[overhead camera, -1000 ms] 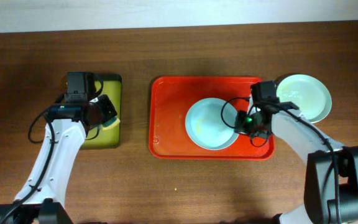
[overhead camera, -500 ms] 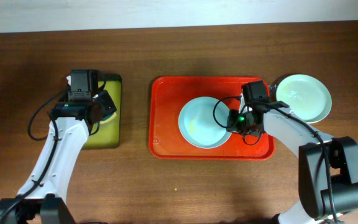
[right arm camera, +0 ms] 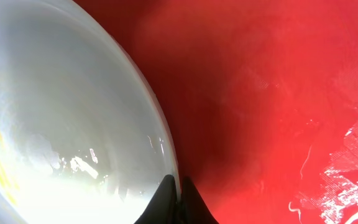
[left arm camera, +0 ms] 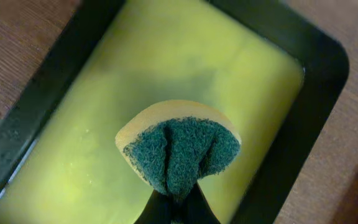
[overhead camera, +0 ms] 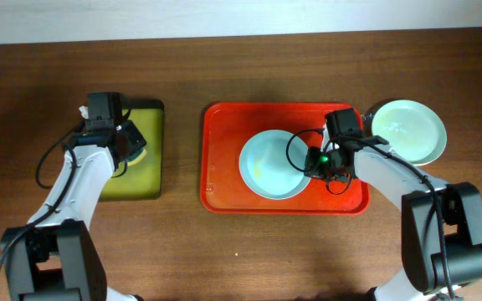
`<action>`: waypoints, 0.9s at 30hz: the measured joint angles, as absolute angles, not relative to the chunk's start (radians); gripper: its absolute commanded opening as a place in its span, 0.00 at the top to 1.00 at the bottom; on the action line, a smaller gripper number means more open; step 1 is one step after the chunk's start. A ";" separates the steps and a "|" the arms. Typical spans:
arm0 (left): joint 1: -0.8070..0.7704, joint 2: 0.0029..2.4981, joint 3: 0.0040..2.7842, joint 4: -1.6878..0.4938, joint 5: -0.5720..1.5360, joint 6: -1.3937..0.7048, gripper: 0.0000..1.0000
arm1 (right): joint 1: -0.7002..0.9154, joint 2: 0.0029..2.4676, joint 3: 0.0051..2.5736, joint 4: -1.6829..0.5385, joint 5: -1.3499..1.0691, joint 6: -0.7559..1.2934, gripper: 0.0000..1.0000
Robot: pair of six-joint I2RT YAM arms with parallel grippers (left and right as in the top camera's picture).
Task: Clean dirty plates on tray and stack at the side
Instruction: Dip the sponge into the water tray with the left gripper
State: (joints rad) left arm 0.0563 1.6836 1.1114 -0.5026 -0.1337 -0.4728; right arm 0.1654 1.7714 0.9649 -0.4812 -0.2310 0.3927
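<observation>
A pale blue dirty plate point(overhead camera: 271, 165) lies on the red tray point(overhead camera: 224, 150). My right gripper point(overhead camera: 313, 162) is shut on its right rim. In the right wrist view the fingertips point(right arm camera: 179, 188) pinch the plate's edge point(right arm camera: 157, 118), and a yellowish smear shows on the plate at the left. A pale mint green plate point(overhead camera: 408, 130) rests on the table just right of the tray. My left gripper point(overhead camera: 129, 147) is shut on a folded sponge point(left arm camera: 179, 146), yellow with a green scouring face. It hangs over the small yellow-green tray point(left arm camera: 92, 112).
The black-rimmed yellow-green tray point(overhead camera: 141, 180) sits on the wooden table at the left. White soapy streaks mark the red tray's floor point(right arm camera: 347, 162). A strip of bare table separates the two trays.
My right gripper has dragged the pale blue plate a little to the left on the red tray. My left gripper has shifted slightly forward and left over the small tray with the sponge.
</observation>
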 measured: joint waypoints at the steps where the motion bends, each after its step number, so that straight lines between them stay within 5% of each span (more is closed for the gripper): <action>1: 0.064 1.684 1.111 -0.487 -0.136 -0.473 1.00 | 0.165 1.771 0.965 -0.481 -0.231 0.393 0.96; 27: 0.144 1.756 1.111 -0.433 -0.140 -0.473 1.00 | 0.165 1.772 0.965 -0.477 -0.234 0.393 0.96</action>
